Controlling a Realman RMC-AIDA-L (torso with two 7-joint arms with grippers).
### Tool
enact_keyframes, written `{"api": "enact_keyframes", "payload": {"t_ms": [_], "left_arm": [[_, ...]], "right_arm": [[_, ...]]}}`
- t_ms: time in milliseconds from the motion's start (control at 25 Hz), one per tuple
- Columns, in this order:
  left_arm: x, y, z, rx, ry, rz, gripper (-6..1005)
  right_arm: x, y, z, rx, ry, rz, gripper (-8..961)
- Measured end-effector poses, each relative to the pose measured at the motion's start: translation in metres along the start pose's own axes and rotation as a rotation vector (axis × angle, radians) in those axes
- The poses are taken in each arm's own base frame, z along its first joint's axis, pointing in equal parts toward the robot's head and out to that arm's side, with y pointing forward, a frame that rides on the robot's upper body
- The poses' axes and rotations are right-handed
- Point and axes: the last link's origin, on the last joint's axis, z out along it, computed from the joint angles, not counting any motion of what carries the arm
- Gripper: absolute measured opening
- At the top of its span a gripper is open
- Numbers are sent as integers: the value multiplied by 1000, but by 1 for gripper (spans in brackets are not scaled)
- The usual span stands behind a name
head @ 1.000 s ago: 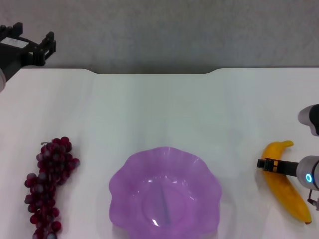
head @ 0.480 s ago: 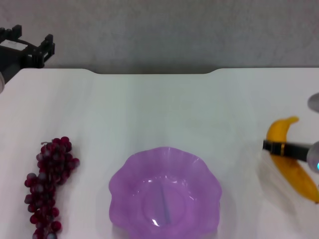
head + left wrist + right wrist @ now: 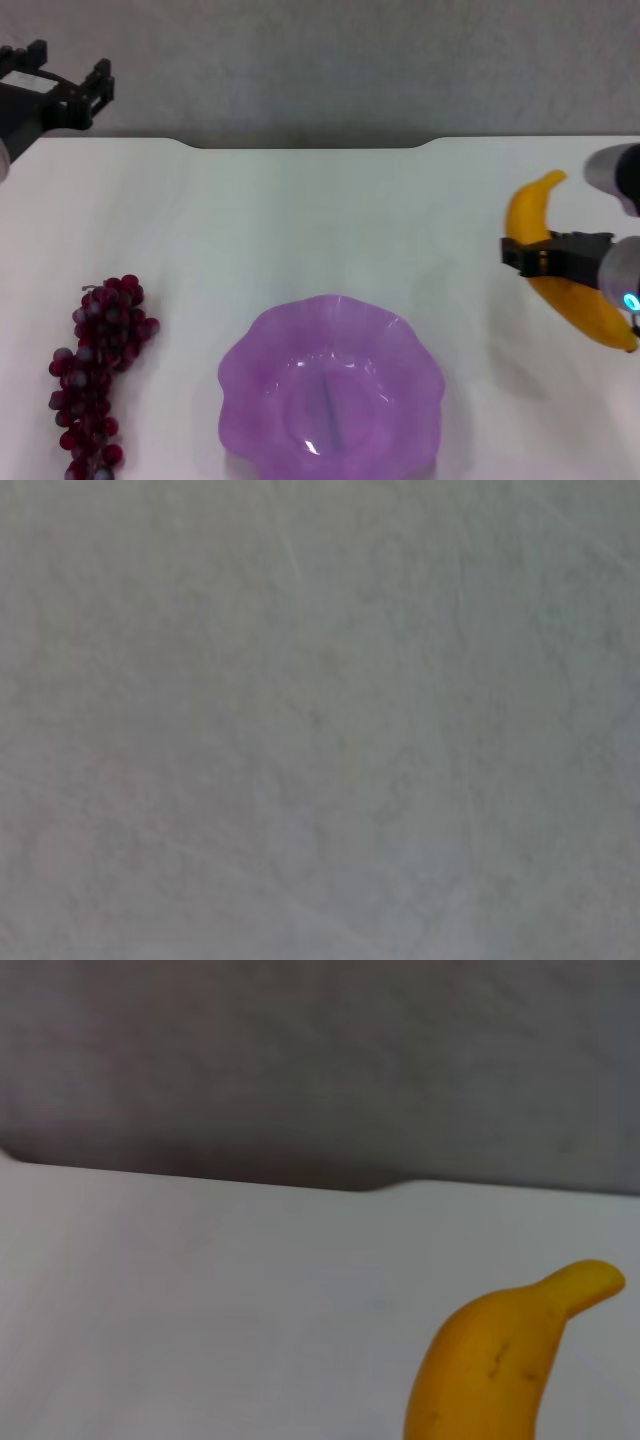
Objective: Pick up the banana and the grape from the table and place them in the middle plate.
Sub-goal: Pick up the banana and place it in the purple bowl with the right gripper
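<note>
At frame right, the right gripper (image 3: 548,257) pinches the banana (image 3: 530,215), seemingly clear of the table (image 3: 330,215). Carry it level toward the middle plate (image 3: 331,385) at lower centre, releasing low.

Banana (image 3: 535,215) held aloft — grape (image 3: 98,370) left of plate (image 3: 330,385).

Your left gripper (image 3: 65,85), at the head view's upper left, is matte black and blocky, with notched, squared fingers (image 3: 100,80) and a pale label on its top face. Your right gripper (image 3: 545,256), at the right edge, has black fingers on a silver-grey rounded wrist housing, with a small glowing cyan indicator ring.
</note>
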Motion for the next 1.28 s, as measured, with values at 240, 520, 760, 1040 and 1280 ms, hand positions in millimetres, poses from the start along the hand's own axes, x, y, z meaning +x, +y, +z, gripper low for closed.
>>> {"api": "enact_keyframes", "payload": {"t_ms": [240, 520, 760, 1040, 1280], "left_arm": [[4, -8, -11, 24, 16, -1, 680], [6, -8, -14, 29, 22, 10, 681], [7, -8, -14, 30, 23, 12, 681], [9, -9, -14, 30, 28, 13, 681], [12, -8, -12, 26, 37, 16, 681]], "right_arm": [[-14, 38, -2, -125, -31, -81, 550], [-22, 89, -4, -258, -44, -199, 560], [-19, 115, -9, -325, -39, -246, 568], [-11, 134, -9, -380, -10, -284, 577], [2, 149, 0, -427, 49, -312, 586]]}}
